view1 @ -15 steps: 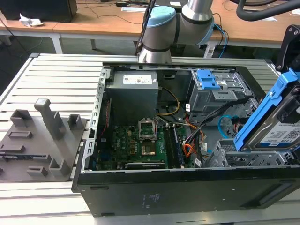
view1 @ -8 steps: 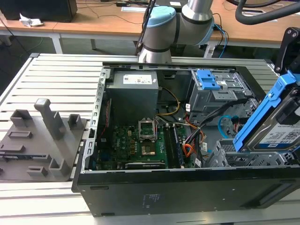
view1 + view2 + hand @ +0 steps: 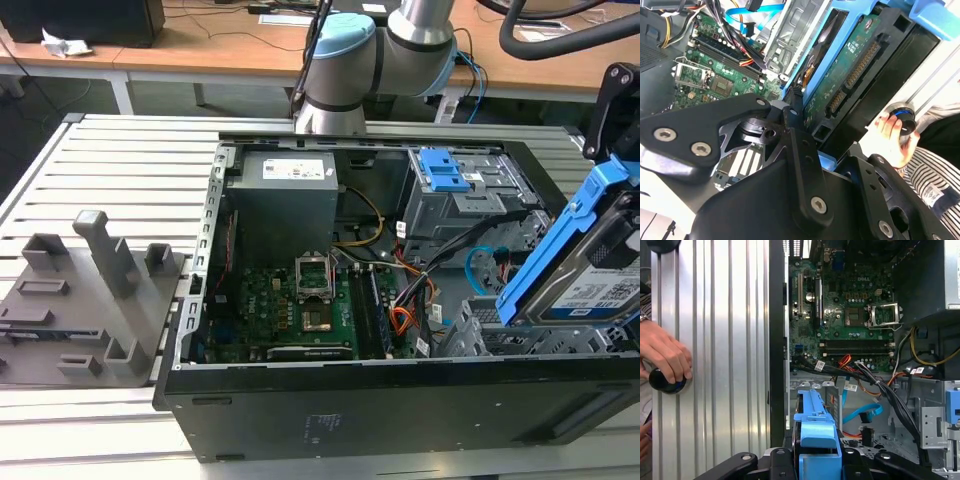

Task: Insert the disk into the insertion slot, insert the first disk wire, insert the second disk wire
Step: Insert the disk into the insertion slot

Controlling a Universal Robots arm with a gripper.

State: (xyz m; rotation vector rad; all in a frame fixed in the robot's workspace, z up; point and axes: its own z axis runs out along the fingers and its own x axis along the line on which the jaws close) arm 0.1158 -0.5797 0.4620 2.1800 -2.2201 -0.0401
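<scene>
1. Leftmost in the exterior view, the motherboard (image 3: 300,310) lies inside the open case (image 3: 400,405).
2. Next, the second disk wire (image 3: 473,262) loops near the insertion slot (image 3: 470,335).
3. Rightmost, the gripper (image 3: 612,165) is clamped on the disk (image 3: 590,275), which tilts above that slot.

Bright, even indoor light on open surfaces; case interior partly shaded.

In the exterior view the ribbed metal table (image 3: 110,160) is lit evenly from above, with a pale sheen along its ribs and no hard shadows. The outer wall of the computer case (image 3: 400,400) reads near black, and the interior darkens beside the power supply (image 3: 285,200). In the first wrist view the table carries lengthwise glare bands, whitest near the hand (image 3: 665,357). The motherboard (image 3: 845,315) is clearly lit, though the cavity beside it sinks into shadow. In the second wrist view the table behind the disk (image 3: 850,65) is washed out to white.
</scene>
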